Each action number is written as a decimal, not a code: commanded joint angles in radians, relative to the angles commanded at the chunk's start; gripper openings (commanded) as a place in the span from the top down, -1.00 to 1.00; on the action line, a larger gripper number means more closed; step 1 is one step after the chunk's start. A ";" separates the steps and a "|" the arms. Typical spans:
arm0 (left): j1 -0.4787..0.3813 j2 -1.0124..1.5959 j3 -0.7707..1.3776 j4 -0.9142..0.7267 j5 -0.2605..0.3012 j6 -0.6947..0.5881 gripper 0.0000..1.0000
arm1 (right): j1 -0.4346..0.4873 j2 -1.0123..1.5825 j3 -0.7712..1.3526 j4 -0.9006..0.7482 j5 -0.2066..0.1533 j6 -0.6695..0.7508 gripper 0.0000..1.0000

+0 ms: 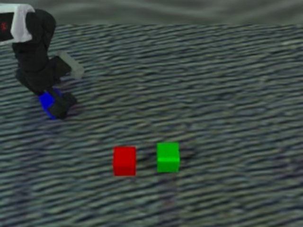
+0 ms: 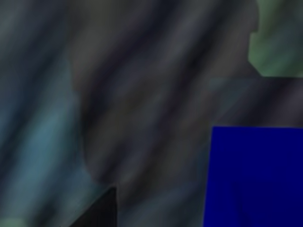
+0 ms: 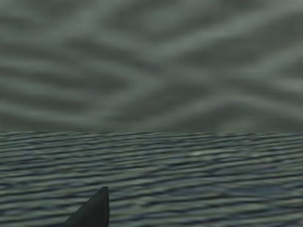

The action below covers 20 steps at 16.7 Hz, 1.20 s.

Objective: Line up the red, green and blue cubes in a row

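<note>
L hand point(image 1: 53, 105) is at the far-left part of the table point(image 1: 227, 94), down at the surface w/ its dark fingers point(image 1: 60, 108) around the blue cube point(image 1: 46, 102). Blue shows just left of the fingers in top view, rest of the cube is hidden by the hand. Doesn't look closed on the cube, but can't tell from top view if the cube is lifted or sitting on the table. L wrist view: blue cube point(image 2: 255, 177) fills one corner of the frame, very close; a dark finger tip point(image 2: 99, 213) shows at the edge, apart from the cube face in that view. Rest is blurred table texture.

Red cube point(image 1: 124, 161) and green cube point(image 1: 168, 157) sit side by side near table centre, toward the near edge, red on the left, green on the right, small gap between, not touching. Both flat on the table, roughly level w/ each other. Blue cube is well apart from them, up and to the left.

R arm isn't in top view. R wrist view shows only table, backdrop and one dark finger tip point(image 3: 94, 210); can't tell how far that hand is open.
</note>
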 joint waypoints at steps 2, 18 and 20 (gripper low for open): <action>0.000 0.000 0.000 0.000 0.000 0.000 -0.25 | 0.000 0.000 0.000 0.000 0.000 0.000 -1.00; 0.000 0.000 0.000 0.000 0.000 0.000 1.00 | 0.000 0.000 0.000 0.000 0.000 0.000 -1.00; -0.002 -0.032 0.005 -0.020 0.014 -0.009 1.00 | 0.000 0.000 0.000 0.000 0.000 0.000 -1.00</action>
